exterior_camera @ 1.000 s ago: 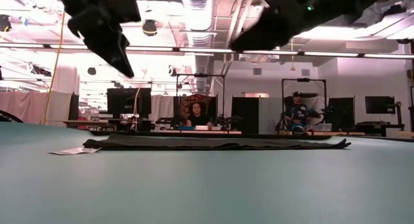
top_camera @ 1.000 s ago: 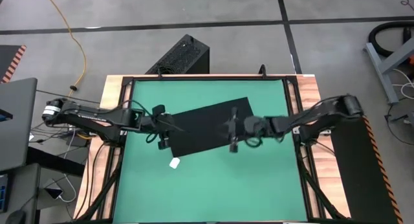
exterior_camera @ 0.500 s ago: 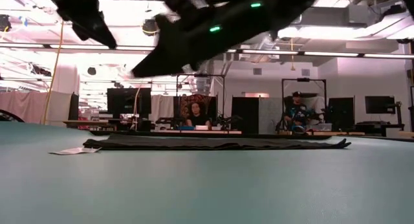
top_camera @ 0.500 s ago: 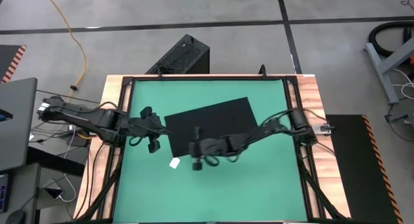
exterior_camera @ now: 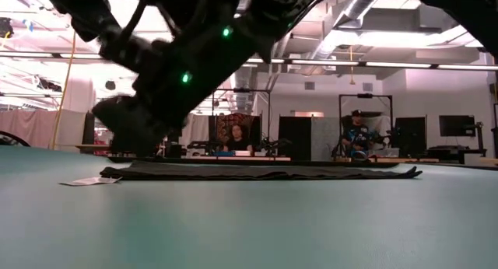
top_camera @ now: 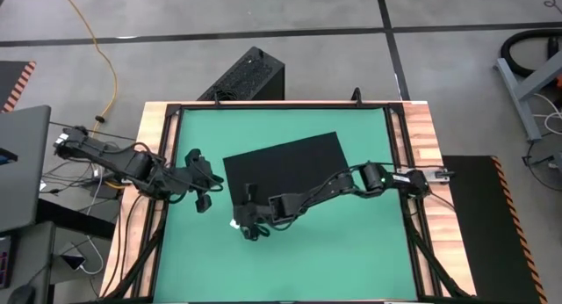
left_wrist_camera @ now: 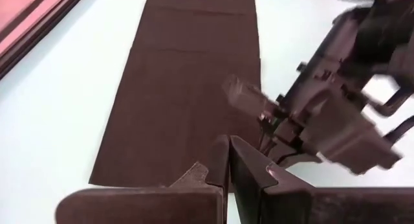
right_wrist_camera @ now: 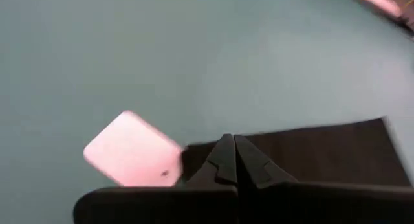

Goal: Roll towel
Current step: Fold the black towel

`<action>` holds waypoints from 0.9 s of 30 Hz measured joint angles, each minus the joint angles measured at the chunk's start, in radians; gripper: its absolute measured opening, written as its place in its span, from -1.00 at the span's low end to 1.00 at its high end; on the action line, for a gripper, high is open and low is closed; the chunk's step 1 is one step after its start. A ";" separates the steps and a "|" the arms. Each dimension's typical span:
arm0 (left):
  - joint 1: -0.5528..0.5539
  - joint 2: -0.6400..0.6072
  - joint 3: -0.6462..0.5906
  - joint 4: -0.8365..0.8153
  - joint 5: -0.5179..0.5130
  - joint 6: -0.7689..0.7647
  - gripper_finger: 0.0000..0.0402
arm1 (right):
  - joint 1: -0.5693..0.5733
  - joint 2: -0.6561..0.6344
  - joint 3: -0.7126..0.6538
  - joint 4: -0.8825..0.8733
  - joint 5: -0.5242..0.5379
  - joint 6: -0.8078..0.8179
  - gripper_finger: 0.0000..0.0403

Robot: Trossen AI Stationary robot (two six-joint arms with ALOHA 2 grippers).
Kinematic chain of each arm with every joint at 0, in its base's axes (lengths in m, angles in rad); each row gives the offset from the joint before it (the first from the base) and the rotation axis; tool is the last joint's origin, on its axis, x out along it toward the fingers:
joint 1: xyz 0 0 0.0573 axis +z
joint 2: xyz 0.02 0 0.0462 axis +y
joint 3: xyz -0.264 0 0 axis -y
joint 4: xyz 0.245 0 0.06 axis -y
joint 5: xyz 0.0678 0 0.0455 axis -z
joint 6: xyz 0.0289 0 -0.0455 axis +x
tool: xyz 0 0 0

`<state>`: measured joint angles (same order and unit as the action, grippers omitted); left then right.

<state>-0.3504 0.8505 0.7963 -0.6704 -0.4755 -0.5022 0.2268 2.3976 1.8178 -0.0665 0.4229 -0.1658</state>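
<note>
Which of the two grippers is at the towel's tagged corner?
The right gripper, reaching across the table, sits at the towel's near-left corner by the white tag, jaws shut. The left gripper hovers off the towel's left edge.

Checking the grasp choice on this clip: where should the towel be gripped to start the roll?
Probably the tagged near corner of the towel, from the front edge: it lies flat, and the white tag marks free cloth. The right gripper is already there, fingers shut.
</note>
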 joint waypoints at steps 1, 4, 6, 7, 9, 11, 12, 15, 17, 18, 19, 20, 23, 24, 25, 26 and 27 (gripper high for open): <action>-0.003 0.000 0.000 -0.002 -0.005 0.000 -0.99 | 0.003 0.014 0.010 -0.005 0.002 0.013 -0.98; -0.010 0.000 0.000 -0.012 -0.005 0.000 -0.99 | 0.010 0.046 0.035 -0.034 0.005 0.060 -0.99; -0.014 0.002 0.000 -0.017 -0.005 0.000 -0.99 | 0.019 0.059 0.049 -0.052 0.010 0.095 -0.99; -0.017 0.003 0.000 -0.019 -0.004 0.000 -0.99 | 0.024 0.059 0.050 -0.067 0.010 0.116 -0.99; -0.020 0.005 0.000 -0.022 -0.004 0.006 -0.99 | 0.043 0.059 0.051 -0.100 0.014 0.163 -0.99; -0.023 0.005 0.000 -0.022 -0.004 0.019 -0.99 | 0.069 0.048 0.051 -0.154 0.015 0.209 -0.99; -0.023 0.006 0.000 -0.022 -0.004 0.021 -0.99 | 0.086 0.040 0.051 -0.186 0.015 0.233 -0.99; -0.023 0.009 0.000 -0.022 0.001 0.013 -0.99 | 0.142 0.009 0.050 -0.292 0.014 0.313 -0.99; -0.023 0.024 0.000 -0.018 0.019 0.007 -0.99 | 0.183 -0.012 0.049 -0.379 0.013 0.378 -0.99; -0.024 0.036 0.000 -0.019 0.031 0.016 -0.99 | 0.204 -0.023 0.049 -0.427 0.013 0.412 -0.99; -0.026 0.052 0.000 -0.019 0.049 0.029 -0.99 | 0.225 -0.031 0.049 -0.476 0.014 0.448 -0.99; -0.031 0.069 0.000 -0.012 0.064 0.046 -0.99 | 0.246 -0.041 0.049 -0.527 0.017 0.488 -0.99; -0.044 0.135 0.000 0.045 0.103 0.094 -0.99 | 0.300 -0.063 0.048 -0.703 0.028 0.622 -0.99; -0.050 0.161 0.000 0.078 0.117 0.116 -0.99 | 0.318 -0.069 0.048 -0.765 0.043 0.675 -0.99; -0.055 0.191 0.000 0.114 0.133 0.144 -0.99 | 0.335 -0.073 0.047 -0.826 0.060 0.726 -0.99; -0.062 0.221 0.000 0.155 0.146 0.172 -0.99 | 0.349 -0.076 0.047 -0.889 0.070 0.777 -0.99; -0.066 0.251 0.000 0.198 0.163 0.201 -0.99 | 0.363 -0.080 0.047 -0.962 0.076 0.829 -0.99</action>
<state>-0.4169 1.1012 0.7959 -0.4726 -0.3124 -0.3015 0.5900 2.3180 1.8649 -1.0286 0.4993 0.6630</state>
